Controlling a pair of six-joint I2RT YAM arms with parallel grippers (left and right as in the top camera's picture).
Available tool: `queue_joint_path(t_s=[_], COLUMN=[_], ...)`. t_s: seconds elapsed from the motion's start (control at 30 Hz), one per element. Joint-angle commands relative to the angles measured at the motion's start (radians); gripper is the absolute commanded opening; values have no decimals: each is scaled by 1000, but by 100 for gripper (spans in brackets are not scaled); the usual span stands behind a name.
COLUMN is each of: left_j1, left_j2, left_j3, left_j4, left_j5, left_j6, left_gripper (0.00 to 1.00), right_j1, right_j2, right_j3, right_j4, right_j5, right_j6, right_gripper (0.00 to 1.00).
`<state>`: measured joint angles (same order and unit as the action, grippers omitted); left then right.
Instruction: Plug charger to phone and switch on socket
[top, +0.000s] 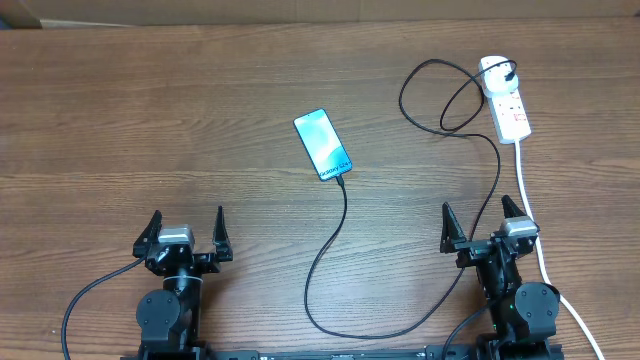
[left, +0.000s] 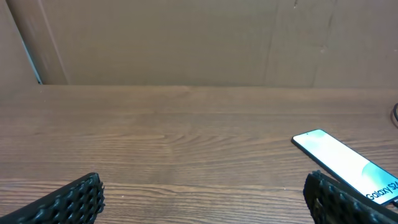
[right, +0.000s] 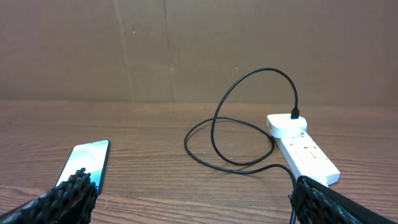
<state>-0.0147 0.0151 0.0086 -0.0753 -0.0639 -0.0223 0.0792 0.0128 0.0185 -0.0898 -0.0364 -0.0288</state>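
Overhead: phone (top: 323, 145) lies flat and screen-up near the middle of the wooden table (top: 150, 120), set at a slant, its text end toward the arms. The charger (top: 330, 250) tip meets that near short edge of the phone; cannot tell whether it is fully seated. From there the black cable runs toward the robot and bends in a wide curve near the table's front edge. It then climbs along the table beneath the right gripper (top: 477, 206), loops beside the socket (top: 507, 100) and ends at a plug in the socket's far end.

Socket lies at the far right of the table, long axis roughly front to back. Red marks show on its top face; switch position too small to read. Thick white cord (top: 535, 240) leaves its near end and runs down the right side, just beside the right arm.

Left gripper (top: 188, 213): jaws spread wide, nothing between them, at front left, well apart from the phone.

Right gripper: jaws spread wide, gripping nothing, at front right.

Left wrist view: phone shows just beyond the right finger.

Right wrist view: phone at left, socket at right, one cable loop arching up off the table
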Motion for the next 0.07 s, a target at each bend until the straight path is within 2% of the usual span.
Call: queue_joint_path(t_s=[0.0, 0.03], left_j1=[8, 8], left_j2=[-11, -11], left_j3=[-3, -3], left_j4=[1, 1], left_j5=[9, 9], left_j6=[16, 16], left_gripper=[100, 100], right_j1=[5, 5], right_j2=[-10, -10], right_j3=[-10, -10], right_j4=[6, 6], right_j5=[10, 10], right_j6=[6, 6], right_gripper=[100, 100])
